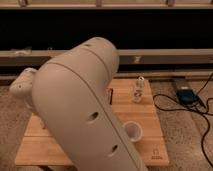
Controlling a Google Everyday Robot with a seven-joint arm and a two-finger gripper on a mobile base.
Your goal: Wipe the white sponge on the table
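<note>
Sponge and gripper both hide behind the big arm, grip open; reaching stage, I judge. Next: find it on the table, near the cup at five o'clock.

Speckled terrazzo floor, dark window band, pale ledge, black cables at right

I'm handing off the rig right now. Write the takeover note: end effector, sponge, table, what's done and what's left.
End effector: not in view; the big beige arm fills the middle of the camera view.
White sponge: not visible, possibly behind the arm.
Table: right side shows a translucent cup, a small bottle and a dark bar.
Done: nothing confirmable.
Left: find the sponge, grasp, wipe.
</note>
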